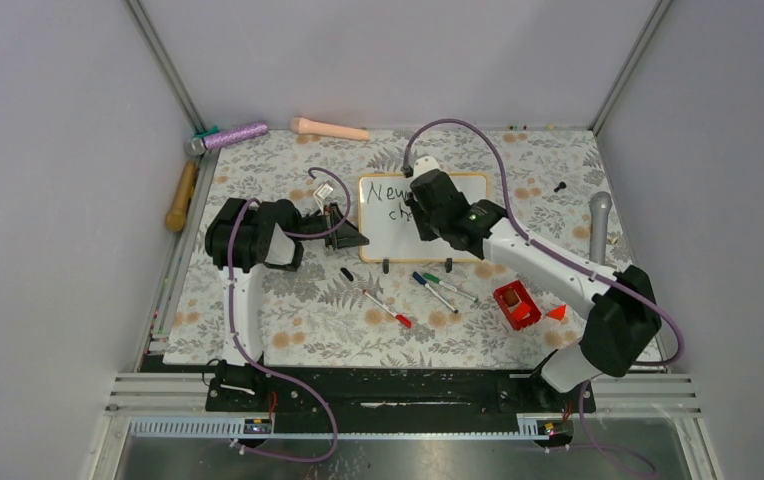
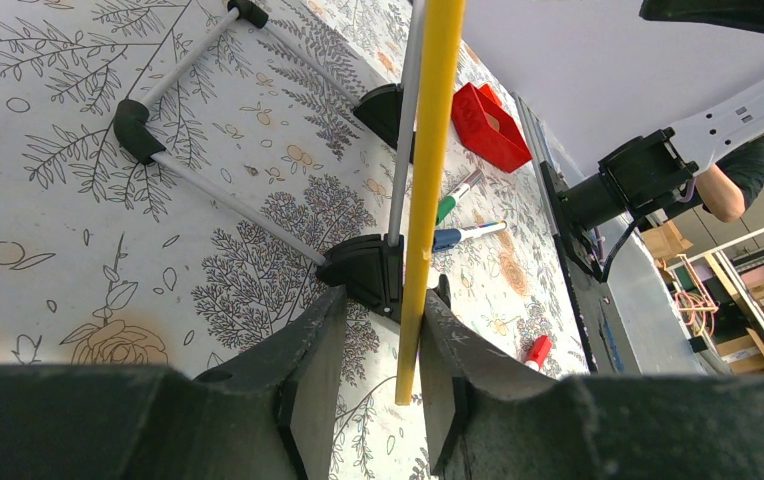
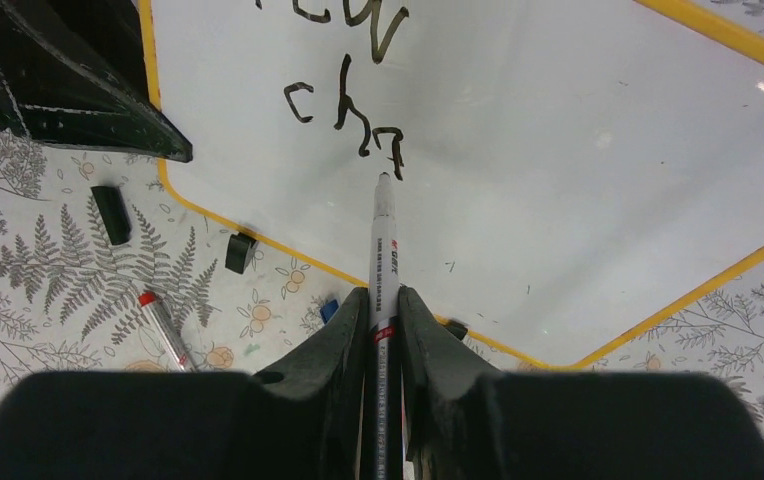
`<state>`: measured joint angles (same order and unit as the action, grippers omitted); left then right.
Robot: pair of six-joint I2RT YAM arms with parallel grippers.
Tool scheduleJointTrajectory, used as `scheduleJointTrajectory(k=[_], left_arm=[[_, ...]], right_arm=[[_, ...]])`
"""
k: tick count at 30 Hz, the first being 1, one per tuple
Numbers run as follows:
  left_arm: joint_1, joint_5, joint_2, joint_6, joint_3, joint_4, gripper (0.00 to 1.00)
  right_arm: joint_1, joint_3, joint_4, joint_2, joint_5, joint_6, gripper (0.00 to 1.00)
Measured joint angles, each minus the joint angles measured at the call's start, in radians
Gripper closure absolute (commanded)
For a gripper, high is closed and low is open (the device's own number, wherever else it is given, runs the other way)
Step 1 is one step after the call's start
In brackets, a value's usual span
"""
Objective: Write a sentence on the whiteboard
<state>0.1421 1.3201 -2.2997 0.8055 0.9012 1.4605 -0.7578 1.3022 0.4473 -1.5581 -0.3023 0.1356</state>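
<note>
Overhead; wrist close-ups, whiteboard (image 1: 383, 235) seemingly shared

1. The whiteboard (image 1: 388, 240) lies toward the table's (image 1: 288, 330) far edge, about midway across.
2. Black writing (image 1: 388, 192) fills its far-left corner.
3. The right gripper (image 1: 415, 208) hangs over the writing's end.
4. The left gripper (image 1: 356, 238) meets the board's left edge.
5. Loose markers (image 1: 436, 290) lie nearer the near edge.

A blue marker (image 1: 436, 294), a green marker (image 1: 453, 289) and a red-capped marker (image 1: 386, 309) lie on floral cloth (image 1: 298, 330) near a red box (image 1: 516, 304).
</note>
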Motion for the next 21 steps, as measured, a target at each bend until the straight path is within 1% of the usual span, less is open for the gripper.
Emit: scheduleJointTrajectory(k=[3, 9, 15, 21], left_arm=[[0.000, 0.000, 0.000, 0.000, 0.000, 0.000, 0.68], [0.000, 0.000, 0.000, 0.000, 0.000, 0.000, 0.68], [0.000, 0.000, 0.000, 0.000, 0.000, 0.000, 0.69], [0.000, 0.000, 0.000, 0.000, 0.000, 0.000, 0.69]], right_arm=[[0.000, -0.066, -0.079, 0.046, 0.002, 0.000, 1.00], [0.000, -0.166, -0.206, 0.059, 0.008, 0.000, 1.00], [0.000, -0.175, -0.255, 0.056, 0.005, -0.005, 1.00], [0.000, -0.172, -0.269, 0.047, 0.004, -0.008, 1.00]])
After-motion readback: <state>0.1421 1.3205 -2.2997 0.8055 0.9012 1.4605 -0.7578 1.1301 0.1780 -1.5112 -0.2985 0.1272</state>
